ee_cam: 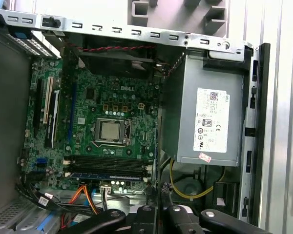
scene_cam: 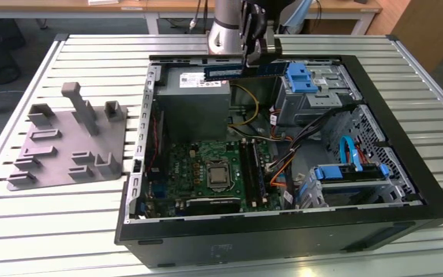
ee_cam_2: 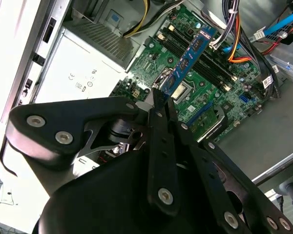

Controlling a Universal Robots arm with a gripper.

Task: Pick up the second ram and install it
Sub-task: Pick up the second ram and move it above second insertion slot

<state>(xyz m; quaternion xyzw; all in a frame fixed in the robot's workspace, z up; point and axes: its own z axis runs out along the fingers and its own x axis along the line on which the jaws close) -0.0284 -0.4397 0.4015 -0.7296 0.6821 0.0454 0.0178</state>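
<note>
Taken in by the exterior view from outside: an open computer case (scene_cam: pixel 283 242) on a slatted table (scene_cam: pixel 90 52), a grey fixture plate (scene_cam: pixel 60 156) at the exterior view's left of it, the gripper (scene_cam: pixel 246 59) hanging over the case's far edge; holds the second ram (scene_cam: pixel 223 70) level just above the grey power supply (scene_cam: pixel 194 104), well apart from the green motherboard (scene_cam: pixel 206 167) lower in the case.

Brought closer in the second wrist view: the gripper (ee_cam_2: pixel 162 95) clamped shut on the middle of the second ram (ee_cam_2: pixel 190 56), the blue stick and its dark chips reaching out past the fingertips; lines up, from that camera, over the processor socket (ee_cam_2: pixel 183 91) and the long dark memory slots (ee_cam_2: pixel 210 63), without touching them.

Laid out flat in the first wrist view: the motherboard (ee_cam: pixel 88 97), its processor socket (ee_cam: pixel 110 130) beside the memory slots (ee_cam: pixel 107 163), and the power supply (ee_cam: pixel 185 97) with a white label (ee_cam: pixel 210 122) carrying printed text, round marks and a small barcode; also white lettering (ee_cam: pixel 122 88) on the board near the socket.
</note>
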